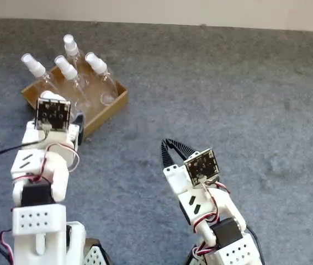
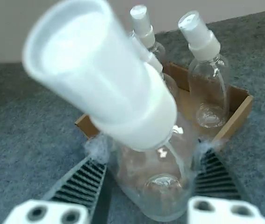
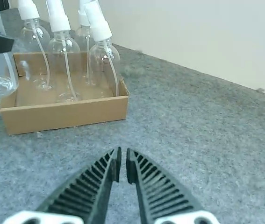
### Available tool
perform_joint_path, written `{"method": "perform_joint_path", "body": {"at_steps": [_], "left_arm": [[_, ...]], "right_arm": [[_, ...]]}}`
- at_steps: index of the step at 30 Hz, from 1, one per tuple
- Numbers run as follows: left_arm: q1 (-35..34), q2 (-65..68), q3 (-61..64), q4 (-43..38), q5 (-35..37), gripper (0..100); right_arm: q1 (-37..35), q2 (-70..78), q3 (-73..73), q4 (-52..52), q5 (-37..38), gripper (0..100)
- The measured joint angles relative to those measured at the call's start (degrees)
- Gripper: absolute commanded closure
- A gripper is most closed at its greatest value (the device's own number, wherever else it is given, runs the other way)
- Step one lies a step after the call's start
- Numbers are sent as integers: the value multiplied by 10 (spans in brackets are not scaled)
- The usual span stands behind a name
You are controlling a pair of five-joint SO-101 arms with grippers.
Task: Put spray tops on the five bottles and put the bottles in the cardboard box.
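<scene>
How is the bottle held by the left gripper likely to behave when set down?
Probably light, since the bottle looks clear and empty. Its smooth round body may slip in the left gripper. Tall with a bulky spray top, it could tip easily.

4 upright bottles [image 1: 105, 87] crowd the cardboard box [image 1: 107, 112], while the carpet [image 1: 228, 94] to its right lies open.

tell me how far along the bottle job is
Done: four capped bottles stand in the cardboard box. In hand: the left pincer grips the fifth bottle, its spray top already on, by the box's edge and not yet inside. To do: set that one in the box. The right pincer is shut and empty over the carpet.
</scene>
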Motion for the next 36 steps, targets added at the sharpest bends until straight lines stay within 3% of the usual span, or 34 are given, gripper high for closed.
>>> {"method": "perform_joint_path", "body": {"at_steps": [27,36], "left_arm": [[-8,236,-16,-202,40,891],[-28,267,-16,-224,40,891]], "right_arm": [[0,0,0,0,0,978],[0,0,0,0,0,978]]}}
